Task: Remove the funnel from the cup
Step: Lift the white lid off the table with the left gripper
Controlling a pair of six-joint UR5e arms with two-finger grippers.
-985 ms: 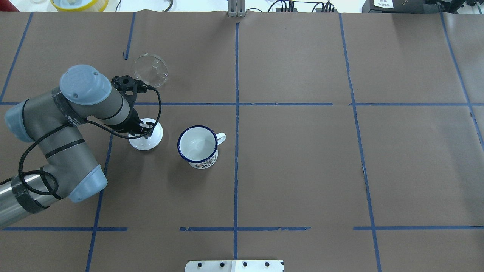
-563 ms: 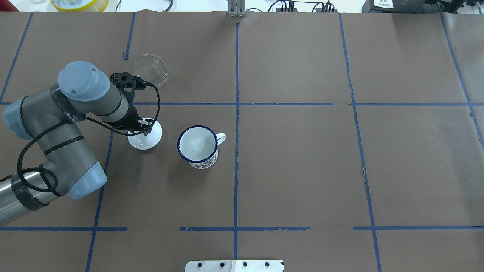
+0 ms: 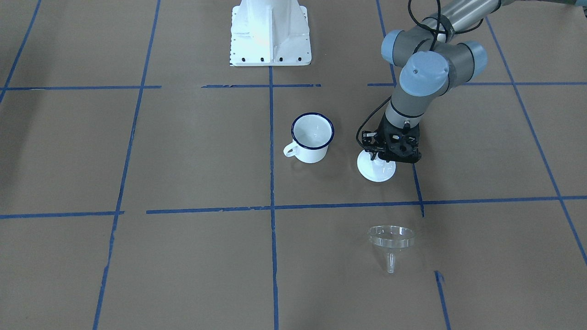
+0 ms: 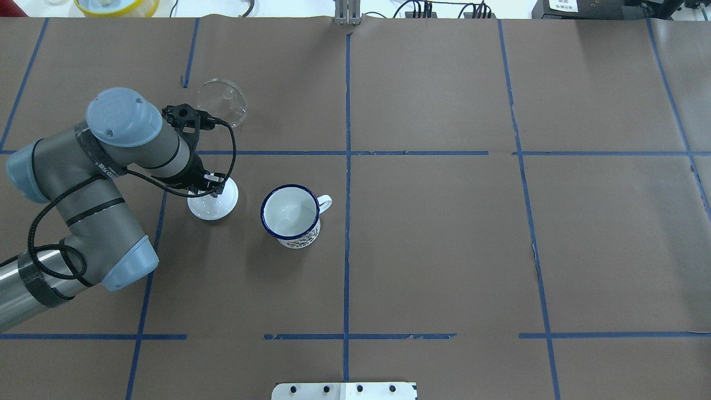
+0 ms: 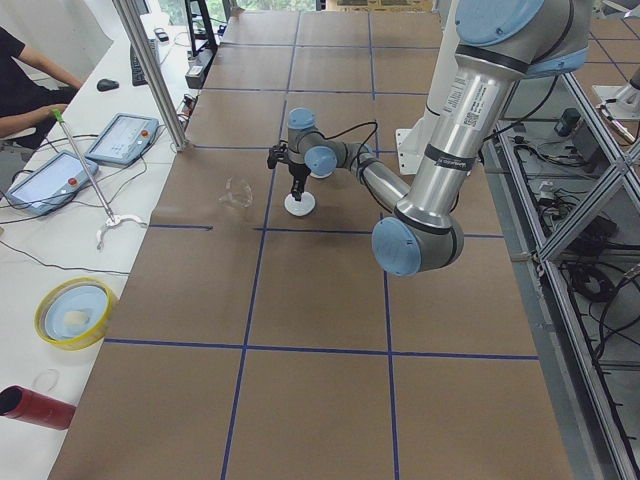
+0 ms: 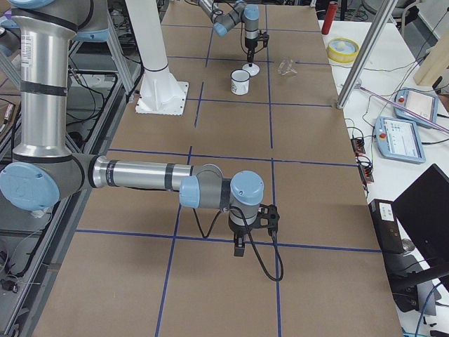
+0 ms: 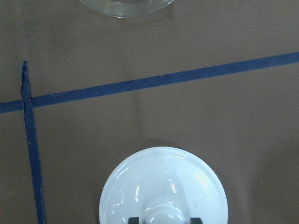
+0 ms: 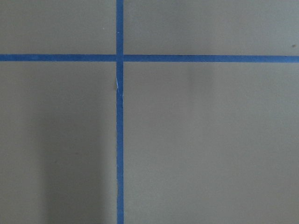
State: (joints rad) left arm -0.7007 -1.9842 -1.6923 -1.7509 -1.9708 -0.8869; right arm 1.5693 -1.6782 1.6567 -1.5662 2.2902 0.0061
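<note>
The clear funnel (image 4: pixel 222 101) lies on the table apart from the cup, at the far left; it also shows in the front view (image 3: pixel 391 238), and its rim shows in the left wrist view (image 7: pixel 124 7). The white cup (image 4: pixel 290 214) with a blue rim stands upright and empty, also in the front view (image 3: pixel 312 137). My left gripper (image 4: pixel 214 186) points down over a white round lid (image 4: pixel 214 204) left of the cup. In the left wrist view its fingertips sit close on either side of the lid's knob (image 7: pixel 164 212). My right gripper (image 6: pixel 239 250) hangs over bare table far from these; I cannot tell its state.
The robot's white base plate (image 3: pixel 270 34) stands behind the cup in the front view. A yellow bowl (image 4: pixel 116 5) and cables lie beyond the table's far edge. Blue tape lines (image 4: pixel 347 166) cross the brown table cover.
My left arm and the lid under it have barely moved. The cup and funnel have not moved.
</note>
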